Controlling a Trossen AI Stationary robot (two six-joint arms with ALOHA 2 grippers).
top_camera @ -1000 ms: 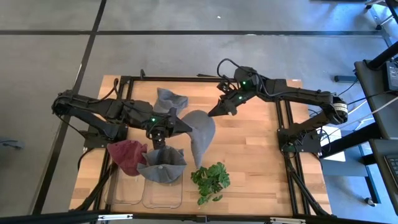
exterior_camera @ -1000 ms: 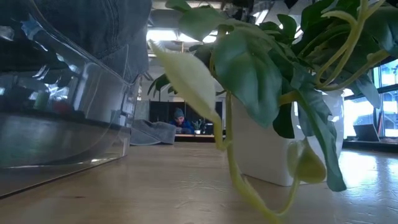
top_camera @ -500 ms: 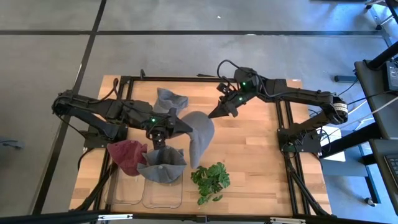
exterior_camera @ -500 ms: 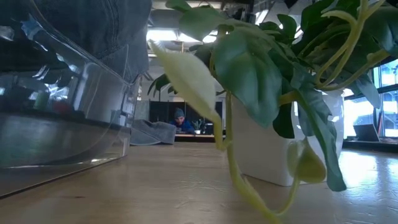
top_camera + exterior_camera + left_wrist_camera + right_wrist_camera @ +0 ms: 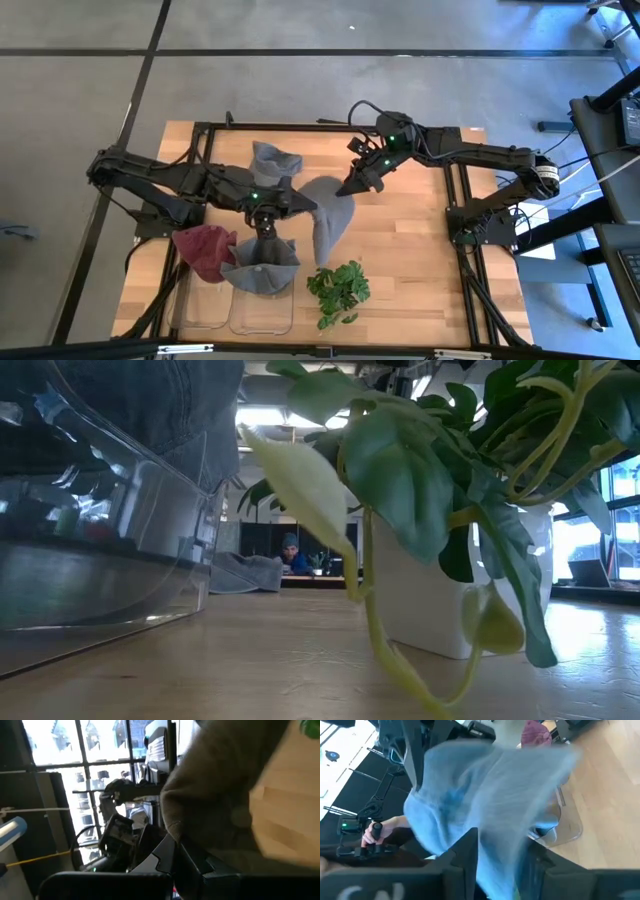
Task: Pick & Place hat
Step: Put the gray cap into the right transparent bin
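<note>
High view: the left gripper (image 5: 300, 203) is pinching a grey cap (image 5: 326, 213) above the middle of the wooden table (image 5: 400, 260), holding its 9 o'clock edge, and the right gripper is partly open around its 12 o'clock edge, so that the cloth is hanging between them. A second grey cap (image 5: 272, 161) is lying at 11 o'clock from the held one. A maroon cap (image 5: 204, 249) and a blue-grey cap (image 5: 262, 266) are sitting at 7 o'clock, on two clear plastic bins (image 5: 240, 310) at the table's near edge. A leafy potted plant (image 5: 338, 290) is standing at 6 o'clock, just beside the hanging cloth.

Low view: the plant's leaves (image 5: 400, 470) and its white pot (image 5: 425, 610) are filling the right side, and a clear bin wall (image 5: 110, 540) the left. A grey cap (image 5: 245, 574) is lying far back on the table. A person (image 5: 291, 555) is showing in the room beyond. Neither gripper is appearing here.

Left wrist view: the dark fingers (image 5: 165, 865) are closing on the grey fabric (image 5: 220, 785), with the table planks (image 5: 290, 815) beside it.

Right wrist view: the fingers (image 5: 467, 855) are partly open around blurred blue-grey cloth (image 5: 480, 790); the maroon cap (image 5: 536, 732) and a clear bin (image 5: 562, 827) are lying beyond.
</note>
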